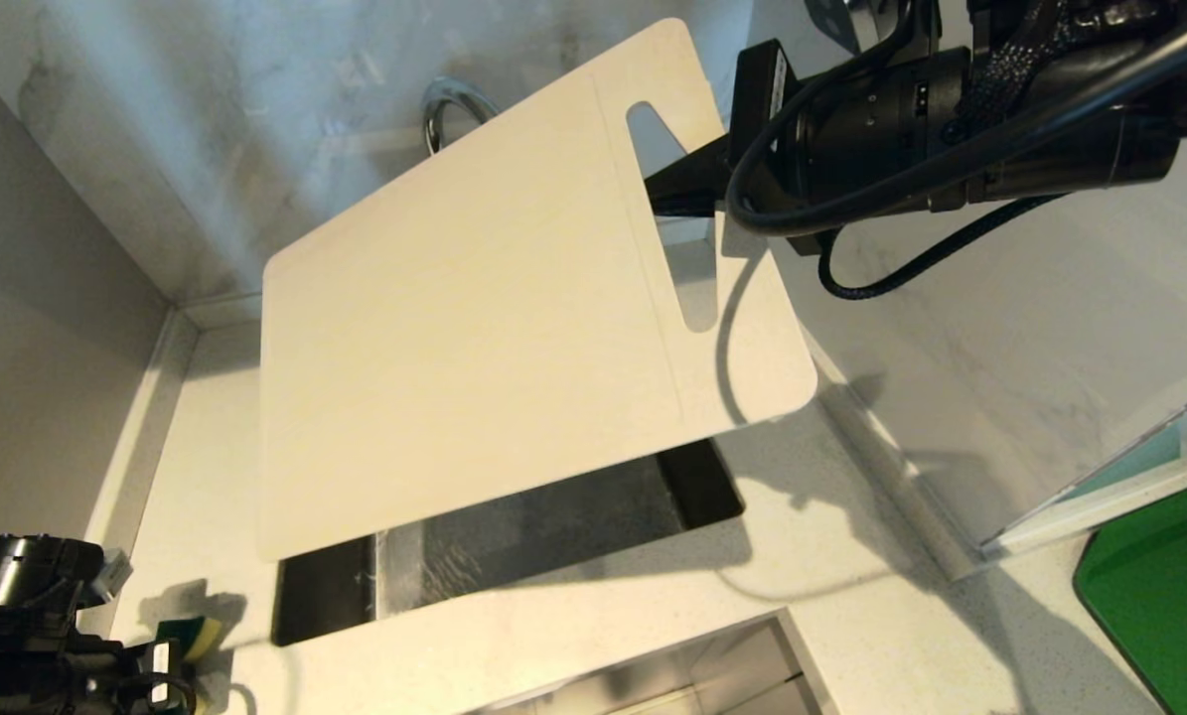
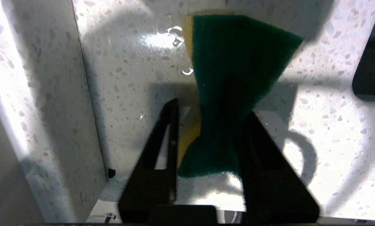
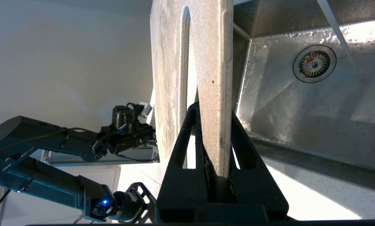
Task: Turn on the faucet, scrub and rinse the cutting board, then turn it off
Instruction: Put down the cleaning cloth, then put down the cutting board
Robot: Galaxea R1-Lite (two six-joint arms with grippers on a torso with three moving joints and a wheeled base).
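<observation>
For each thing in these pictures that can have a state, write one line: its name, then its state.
cutting board: lifted, tilted over the sink, gripped at its slot end.
right pincer: shut on the cutting board.
left pincer: parted around the sponge.
sponge: lying on the counter.
faucet: running; a stream shows in the sink.

The right arm enters from the upper right of the head view, its dark wrist lying roughly level and wrapped by a looping black cable. The right gripper (image 3: 215, 138) sits at upper centre-right of that view, fingers pressed flat on both faces of the board (image 1: 514, 308) by its slot, clamping the edge.

The left arm shows at the lower left corner of the head view, wrist low over the counter. The left gripper (image 2: 211, 125) points downward, its two black fingers parted with the sponge (image 2: 234, 81) lying between them.
</observation>
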